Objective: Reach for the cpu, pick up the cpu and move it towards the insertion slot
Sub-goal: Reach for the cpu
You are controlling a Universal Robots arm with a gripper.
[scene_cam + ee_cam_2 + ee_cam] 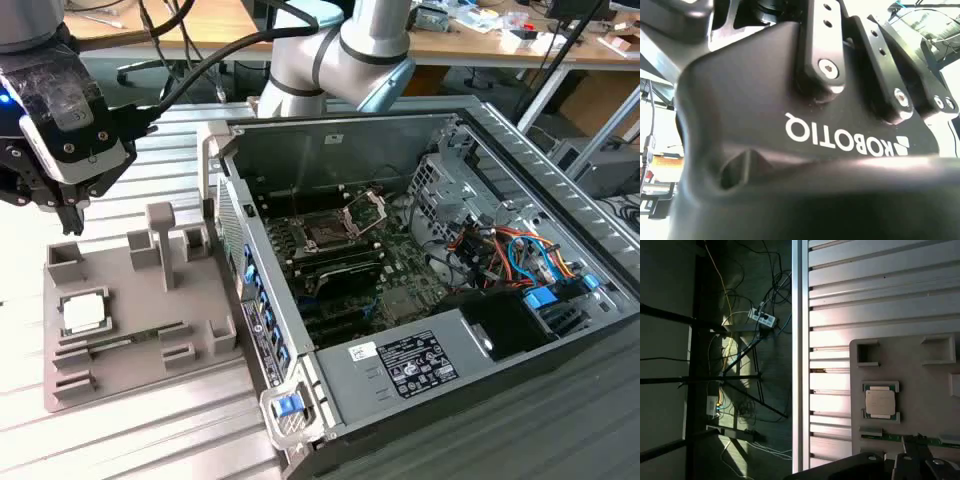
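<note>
Subject: my gripper [55, 200] and its surroundings, all positions referred to the grey tray [125, 275].

1. Gripper: in the exterior view I hang above the tray's corner, clear of its surface and touching nothing. My jaws are shut. They hold no cpu.

2. The cpu [83, 312] lies flat in a square recess of the tray. In the first wrist view the cpu [880, 402] shows a silvery top with a paler rim, framed by the recess's corner pieces. The tray [925, 385] has raised blocks around it.

3. A thin green board strip [900, 438] lies in a groove of the tray, just beside the cpu's recess.

4. The insertion slot [328, 236] is well apart from the tray, inside the open computer case [330, 150] that stands against the tray's side on the exterior view's right. Its metal frame stands raised, with green circuit board around it.

5. Tray and case both rest on a slatted aluminium table [150, 440].
</note>
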